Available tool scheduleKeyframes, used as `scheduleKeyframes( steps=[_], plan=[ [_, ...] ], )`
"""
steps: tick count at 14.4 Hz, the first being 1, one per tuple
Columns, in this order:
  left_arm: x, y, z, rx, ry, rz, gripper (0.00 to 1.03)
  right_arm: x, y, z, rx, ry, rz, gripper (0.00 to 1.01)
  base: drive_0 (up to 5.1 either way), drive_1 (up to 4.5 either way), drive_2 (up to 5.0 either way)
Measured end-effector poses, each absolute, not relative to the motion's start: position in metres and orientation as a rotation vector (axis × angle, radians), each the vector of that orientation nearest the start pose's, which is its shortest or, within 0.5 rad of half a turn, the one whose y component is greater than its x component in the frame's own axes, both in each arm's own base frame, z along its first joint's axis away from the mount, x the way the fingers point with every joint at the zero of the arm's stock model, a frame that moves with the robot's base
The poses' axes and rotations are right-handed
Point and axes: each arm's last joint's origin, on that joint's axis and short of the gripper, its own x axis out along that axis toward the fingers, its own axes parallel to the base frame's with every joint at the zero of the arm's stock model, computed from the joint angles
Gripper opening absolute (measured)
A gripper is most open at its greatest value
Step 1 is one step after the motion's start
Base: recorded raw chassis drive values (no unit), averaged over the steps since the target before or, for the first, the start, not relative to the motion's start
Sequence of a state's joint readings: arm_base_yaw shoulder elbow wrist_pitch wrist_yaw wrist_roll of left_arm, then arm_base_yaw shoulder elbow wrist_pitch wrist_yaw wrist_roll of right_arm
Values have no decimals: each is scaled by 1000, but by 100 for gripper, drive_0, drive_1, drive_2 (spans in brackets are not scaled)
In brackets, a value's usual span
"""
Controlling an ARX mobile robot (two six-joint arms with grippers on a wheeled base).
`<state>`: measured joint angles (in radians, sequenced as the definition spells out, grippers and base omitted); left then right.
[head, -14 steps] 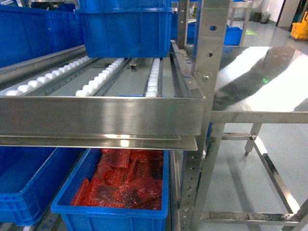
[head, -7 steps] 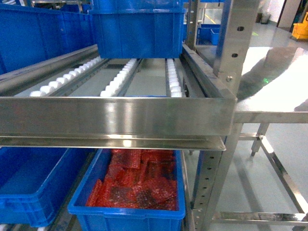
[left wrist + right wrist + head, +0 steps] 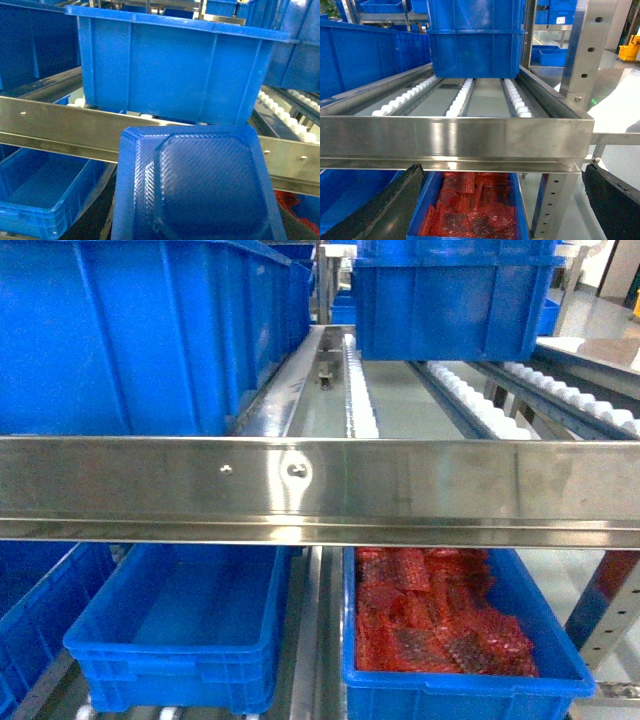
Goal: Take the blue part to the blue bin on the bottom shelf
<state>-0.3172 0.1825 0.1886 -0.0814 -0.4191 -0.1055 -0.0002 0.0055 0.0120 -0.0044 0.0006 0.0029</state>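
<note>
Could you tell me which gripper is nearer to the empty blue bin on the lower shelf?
Probably left: its wrist view shows the empty bin just lower left. The right gripper's fingers frame the bin of red parts.

Very little of the robot's own body shows. In the head view none of it is in sight.

In the right wrist view the right gripper (image 3: 502,210) appears only as two dark fingers at the bottom edge. The left finger (image 3: 385,210), at about 8 o'clock in the picture, is a broad black wedge with a matt, slightly rough surface and a paler grey worn edge along its upper rim. The right finger (image 3: 615,202), at about 4 o'clock, is the same black, with a grainy, pitted look and a rounded top corner. No cables, screws or markings can be made out on either.

In the left wrist view no part of the robot can be told apart with certainty.
</note>
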Motion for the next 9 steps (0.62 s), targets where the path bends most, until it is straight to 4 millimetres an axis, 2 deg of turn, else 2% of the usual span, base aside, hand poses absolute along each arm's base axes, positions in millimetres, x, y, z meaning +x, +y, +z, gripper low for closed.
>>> scheduleKeyframes(
  steps=[9],
  plan=[
    [98,-20,206,-79,64,105,43,97,0,167,2,-2,2,98,0,0,0]
  ],
)
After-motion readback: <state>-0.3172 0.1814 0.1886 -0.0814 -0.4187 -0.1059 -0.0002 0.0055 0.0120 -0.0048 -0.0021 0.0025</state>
